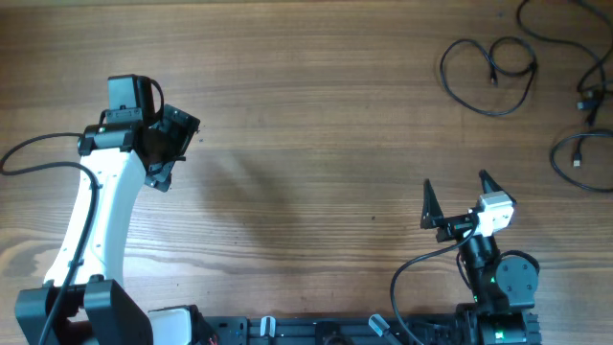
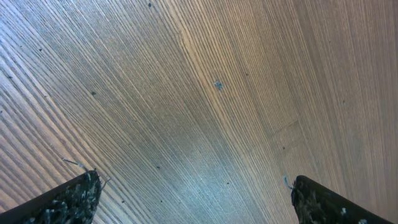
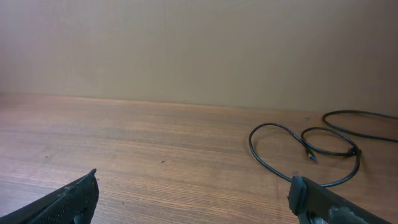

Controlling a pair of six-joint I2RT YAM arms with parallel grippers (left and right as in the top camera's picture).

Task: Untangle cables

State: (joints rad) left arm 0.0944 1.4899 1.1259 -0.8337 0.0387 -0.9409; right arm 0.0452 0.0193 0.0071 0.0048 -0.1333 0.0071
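The table (image 1: 306, 115) is bare but for the cables (image 1: 488, 72), loose loops near its far right corner. The left gripper (image 1: 172, 144), jaws wide and empty, hovers near the left edge. The right gripper (image 1: 455, 196), also wide and empty, sits closer. Best to send the right one in low, pinching a single strand near a plug, not a crossing.

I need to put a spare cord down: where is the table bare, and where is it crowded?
Bare wood runs across the middle of the table, between the left claw and the right claw. It is crowded at the far right corner, where the cables loop toward the edge.
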